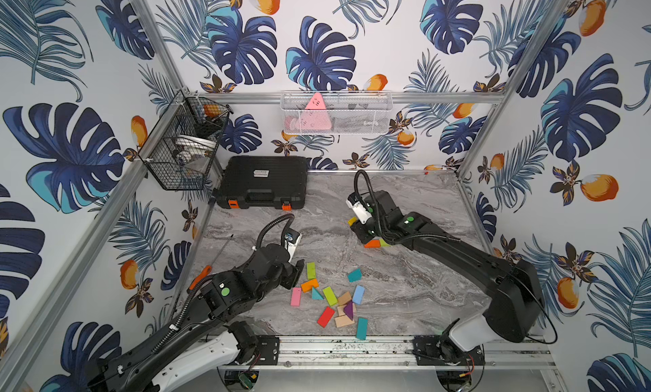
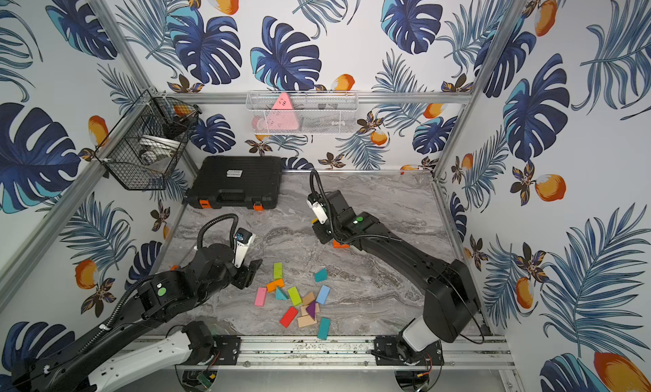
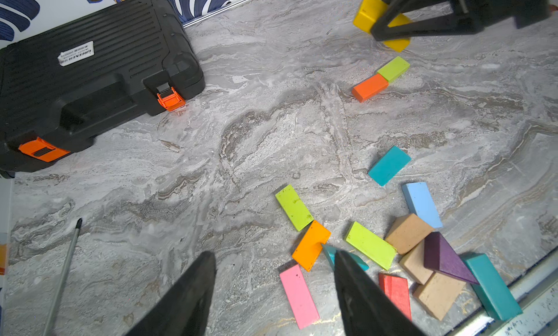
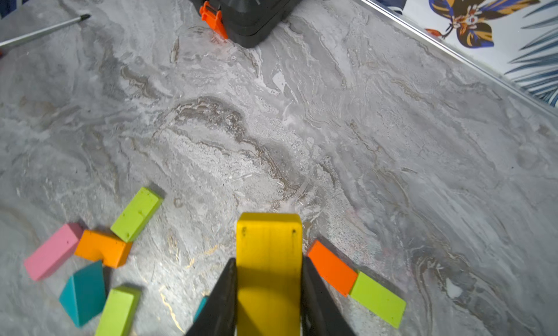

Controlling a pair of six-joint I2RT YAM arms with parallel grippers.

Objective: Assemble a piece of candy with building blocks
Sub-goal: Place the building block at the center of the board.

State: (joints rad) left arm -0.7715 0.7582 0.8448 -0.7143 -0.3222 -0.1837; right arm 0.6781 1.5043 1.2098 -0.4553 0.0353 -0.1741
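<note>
Right gripper (image 4: 268, 259): my jaws clamped on the yellow block (image 4: 268, 235), held well above the table.
Left gripper (image 3: 274, 254): my jaws apart, empty — beside the loose blocks (image 3: 370, 245).
Orange block: flat on the table (image 4: 392, 138), end touching a green block (image 4: 377, 298).

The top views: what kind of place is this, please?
Probably a robot test booth, not a real room: aluminium frame, wallpaper panels, left arm and right arm on a rail, marble-look tabletop.
</note>
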